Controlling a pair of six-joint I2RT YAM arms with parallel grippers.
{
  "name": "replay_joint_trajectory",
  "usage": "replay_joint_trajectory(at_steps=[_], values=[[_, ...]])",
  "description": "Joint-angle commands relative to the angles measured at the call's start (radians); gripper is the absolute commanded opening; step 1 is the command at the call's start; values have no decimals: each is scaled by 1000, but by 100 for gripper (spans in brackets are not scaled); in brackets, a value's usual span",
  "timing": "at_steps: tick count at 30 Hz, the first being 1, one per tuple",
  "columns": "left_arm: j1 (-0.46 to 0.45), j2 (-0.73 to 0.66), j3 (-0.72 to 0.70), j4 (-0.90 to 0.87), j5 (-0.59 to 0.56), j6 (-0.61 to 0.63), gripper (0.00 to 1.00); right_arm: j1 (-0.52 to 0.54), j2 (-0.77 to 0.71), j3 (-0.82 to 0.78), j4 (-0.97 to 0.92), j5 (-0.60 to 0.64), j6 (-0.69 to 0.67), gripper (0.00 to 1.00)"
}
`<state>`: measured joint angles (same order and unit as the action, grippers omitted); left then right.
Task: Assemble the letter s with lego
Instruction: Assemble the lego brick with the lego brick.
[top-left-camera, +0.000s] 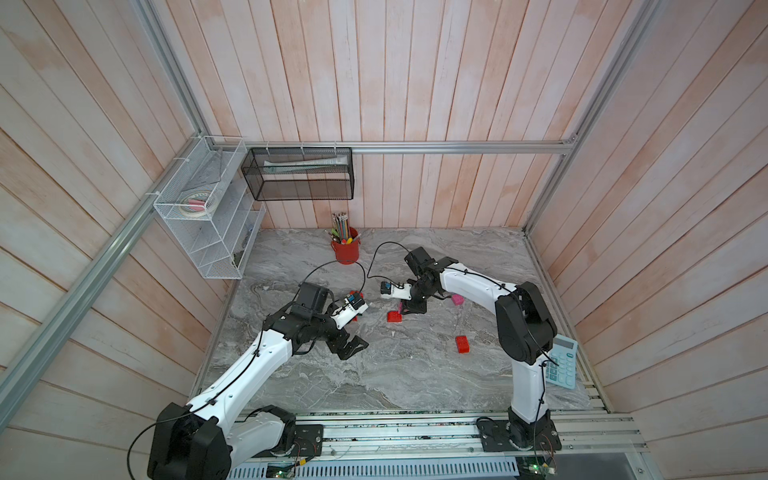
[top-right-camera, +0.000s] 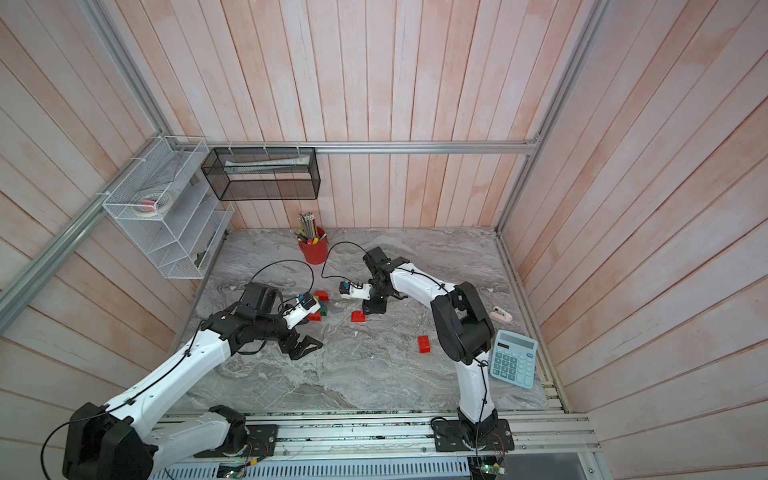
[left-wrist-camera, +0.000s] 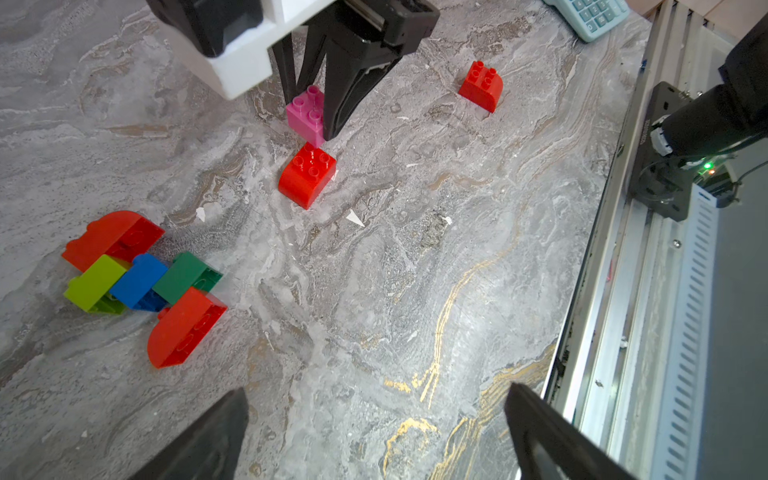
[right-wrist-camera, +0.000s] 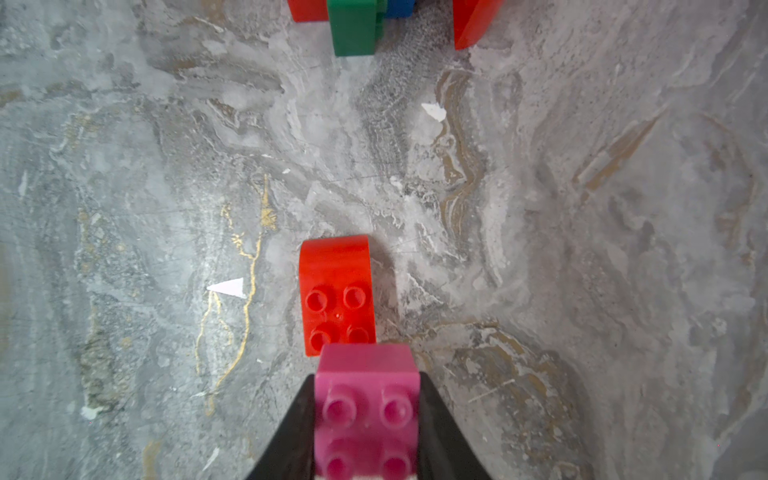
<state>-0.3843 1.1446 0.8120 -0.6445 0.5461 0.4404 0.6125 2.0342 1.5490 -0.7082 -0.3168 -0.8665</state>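
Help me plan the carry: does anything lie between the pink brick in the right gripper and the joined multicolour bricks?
Yes: a loose red brick sits directly ahead of the pink brick in the right gripper, on the line to the joined bricks. Nothing else shows between.

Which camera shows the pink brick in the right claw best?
Right wrist view: the pink brick fills the foreground, studs clear. Left wrist view shows it smaller, partly covered; in a top view, a sliver.

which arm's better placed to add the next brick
Right: the right gripper is shut on the pink brick beside the red curved brick; the left gripper is open and empty.
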Motion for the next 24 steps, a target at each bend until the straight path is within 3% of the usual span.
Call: replay_joint_trajectory(at_steps=[1, 24], values=[[7, -22, -17, -7, 17, -7, 100, 12, 29, 18, -41, -26, -17, 27], [9, -16, -29, -24, 18, -5, 100, 33, 40, -45, -11, 39, -25, 26]])
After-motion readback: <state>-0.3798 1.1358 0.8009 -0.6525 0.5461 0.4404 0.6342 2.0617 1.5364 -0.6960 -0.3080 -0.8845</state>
